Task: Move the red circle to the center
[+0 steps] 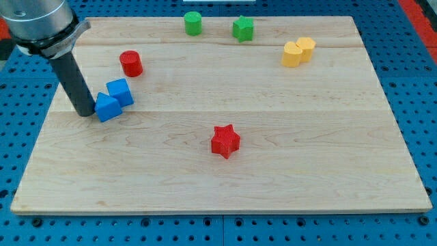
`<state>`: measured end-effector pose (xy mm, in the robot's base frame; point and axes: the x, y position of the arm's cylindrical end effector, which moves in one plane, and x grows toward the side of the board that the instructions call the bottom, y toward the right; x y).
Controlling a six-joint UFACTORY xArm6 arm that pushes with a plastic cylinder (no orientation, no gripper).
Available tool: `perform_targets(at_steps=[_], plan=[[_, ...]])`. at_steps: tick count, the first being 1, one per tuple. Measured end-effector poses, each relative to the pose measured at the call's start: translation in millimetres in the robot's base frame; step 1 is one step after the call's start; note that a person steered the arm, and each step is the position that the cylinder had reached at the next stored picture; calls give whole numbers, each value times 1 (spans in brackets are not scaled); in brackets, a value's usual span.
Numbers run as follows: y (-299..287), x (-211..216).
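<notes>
Red circle [131, 63] upright (axis vertical); my tip [87, 113] touching blue block [107, 107].

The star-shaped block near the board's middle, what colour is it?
Red. The star block shows clearly in the camera view.

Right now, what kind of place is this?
Probably a robotics lab bench: a wooden board sits on a blue perforated table, small coloured blocks like the red circle lie scattered, and my tip rests beside a blue block.
</notes>
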<state>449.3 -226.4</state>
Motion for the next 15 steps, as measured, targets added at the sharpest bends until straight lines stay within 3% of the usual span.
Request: perform_targets(at_steps=[2, 3, 4, 5, 6, 8, 9, 10, 11, 12, 13, 15], plan=[[-4, 45], [38, 41], [116, 31], [172, -5], [189, -64], [93, -143], [82, -167], [21, -165], [37, -147], [103, -128], [122, -104], [110, -120]])
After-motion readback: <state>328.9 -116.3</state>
